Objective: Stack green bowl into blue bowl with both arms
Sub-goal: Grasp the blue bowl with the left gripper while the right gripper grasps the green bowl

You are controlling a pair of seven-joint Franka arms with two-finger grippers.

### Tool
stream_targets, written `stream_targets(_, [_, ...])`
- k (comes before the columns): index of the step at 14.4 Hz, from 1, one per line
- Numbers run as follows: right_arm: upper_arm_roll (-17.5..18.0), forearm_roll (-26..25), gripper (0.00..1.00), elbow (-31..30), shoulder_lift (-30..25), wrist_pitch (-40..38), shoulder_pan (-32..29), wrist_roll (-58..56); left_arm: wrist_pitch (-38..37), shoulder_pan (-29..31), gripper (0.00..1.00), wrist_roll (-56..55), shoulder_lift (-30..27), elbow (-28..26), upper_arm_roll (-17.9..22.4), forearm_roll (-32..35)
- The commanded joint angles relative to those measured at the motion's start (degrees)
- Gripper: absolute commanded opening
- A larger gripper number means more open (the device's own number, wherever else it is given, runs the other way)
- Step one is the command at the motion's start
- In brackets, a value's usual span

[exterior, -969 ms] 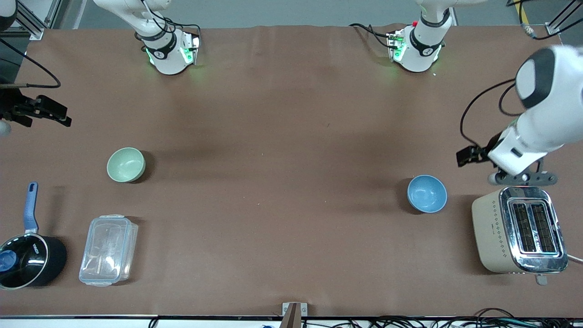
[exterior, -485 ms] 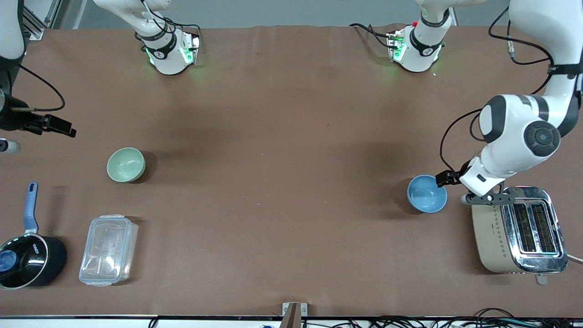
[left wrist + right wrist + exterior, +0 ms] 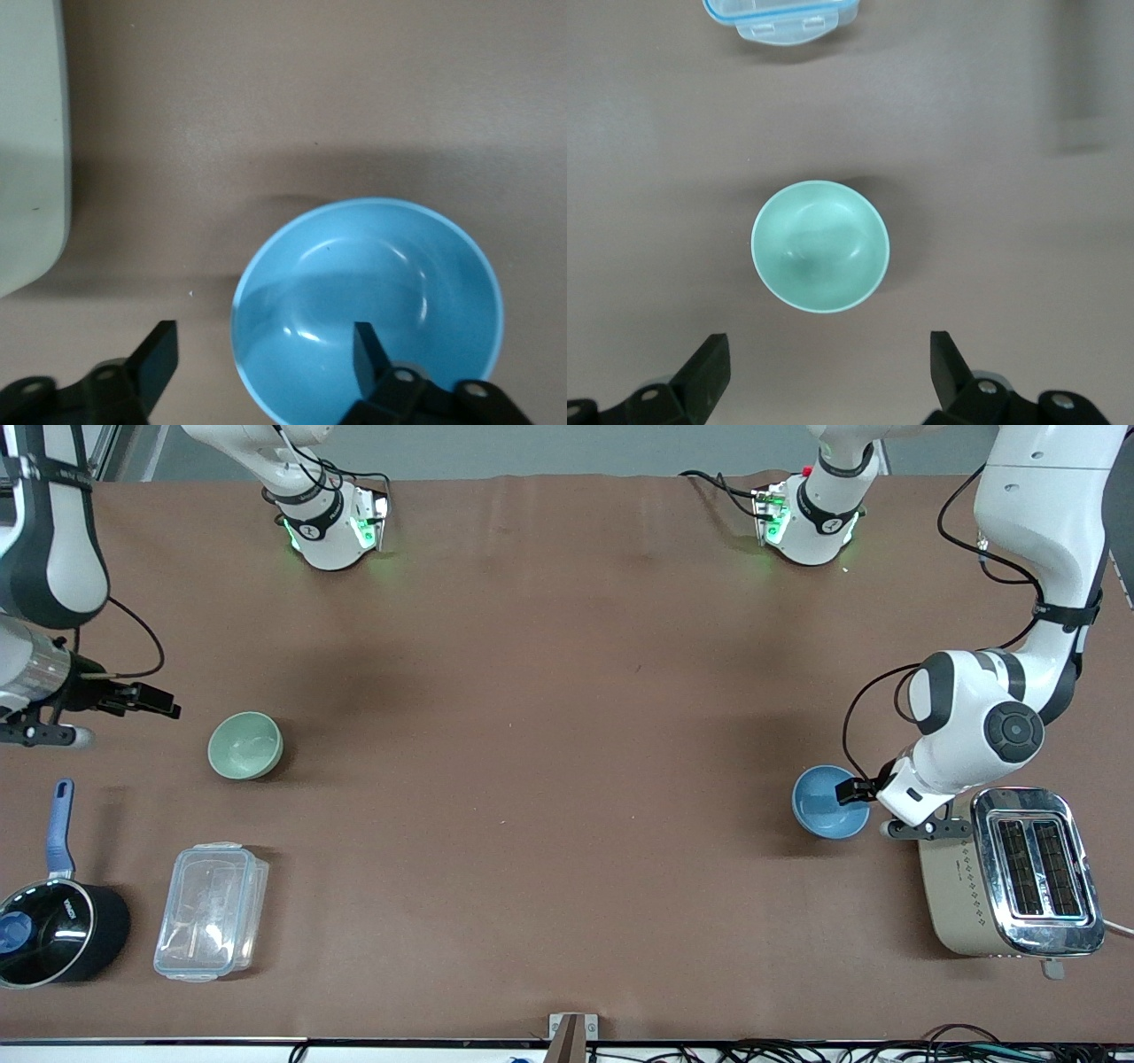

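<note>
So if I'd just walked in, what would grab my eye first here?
Probably the two small bowls set wide apart on the brown table: the green bowl toward the right arm's end, the blue bowl beside the shiny toaster at the left arm's end. The left gripper hangs open, straddling the blue bowl's rim; the right gripper, also open, hovers beside the green one.

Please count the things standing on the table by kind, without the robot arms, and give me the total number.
Bowls: 2, the green bowl and the blue bowl
Saucepans: 1, the black saucepan
Clear plastic containers: 1, the lidded box
Toasters: 1, the toaster
Total: 5
</note>
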Motion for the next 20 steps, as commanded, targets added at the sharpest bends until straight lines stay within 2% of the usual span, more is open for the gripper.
stream_targets(1, [-0.22, 4.7, 0.99, 0.05, 5.21, 2.74, -0.87, -3.51, 1.74, 0.3, 0.66, 0.52, 1.15, 0.12, -0.04, 0.25])
stream_targets(4, [-1.36, 9.53, 0.99, 0.05, 11.62, 8.1, -2.37, -13.42, 1.74, 0.13, 0.35, -0.35, 1.94, 0.21, -0.04, 0.25])
stream_targets(6, [-3.29, 15.59, 0.99, 0.58, 15.05, 8.64, -2.38, -21.41, 1.74, 0.21, 0.16, -0.44, 2.21, 0.21, -0.13, 0.25])
stream_targets(9, [-4.44, 23.42, 0.99, 0.49, 19.71, 11.01, -2.46, -31.0, 0.69, 0.21, 0.04, -0.53, 1.16, 0.3, -0.39, 0.17])
stream_targets(10, [-4.88, 25.18, 0.94, 0.4, 20.51, 11.01, -2.55, -32.77, -0.1, 0.13, 0.01, -0.53, 0.2, 0.21, -0.74, 0.17])
stream_targets(11, [-4.88, 26.15, 0.87, 0.06, 20.78, 10.93, -2.46, -33.49, -2.11, -0.05, 0.01, -0.71, -0.94, 0.47, -1.27, 0.17])
stream_targets(12, [-4.88, 26.42, 0.73, -0.12, 21.13, 10.84, -2.46, -33.49, -4.3, -0.22, 0.0, -1.23, -2.35, 0.74, -2.32, -0.36])
stream_targets(14, [-4.88, 26.6, 0.26, -1.0, 21.4, 10.75, -2.38, -33.49, -7.3, -0.14, 0.0, -8.84, -5.51, 0.56, -6.18, -0.71])
stream_targets(15, [-4.88, 27.73, 0.14, -1.52, 21.49, 10.75, -2.38, -33.49, -9.14, -0.14, 0.0, -12.88, -6.48, 0.74, -8.54, -0.71])
stream_targets(16, [-4.88, 29.75, 0.07, -2.57, 21.49, 11.01, -2.2, -33.58, -10.64, -0.14, 0.0, -17.1, -7.1, 1.17, -11.44, -0.71])
stream_targets(18, [-4.97, 30.64, 0.0, -2.59, 21.4, 11.01, -1.67, -33.58, -11.44, -0.31, 0.0, -25.8, -7.28, 1.44, -17.15, -0.71])
stream_targets(20, [-4.97, 30.73, 0.0, -2.41, 21.31, 10.75, -1.59, -33.41, -10.57, -2.58, 0.0, -37.74, -5.97, 2.14, -22.35, 0.16])
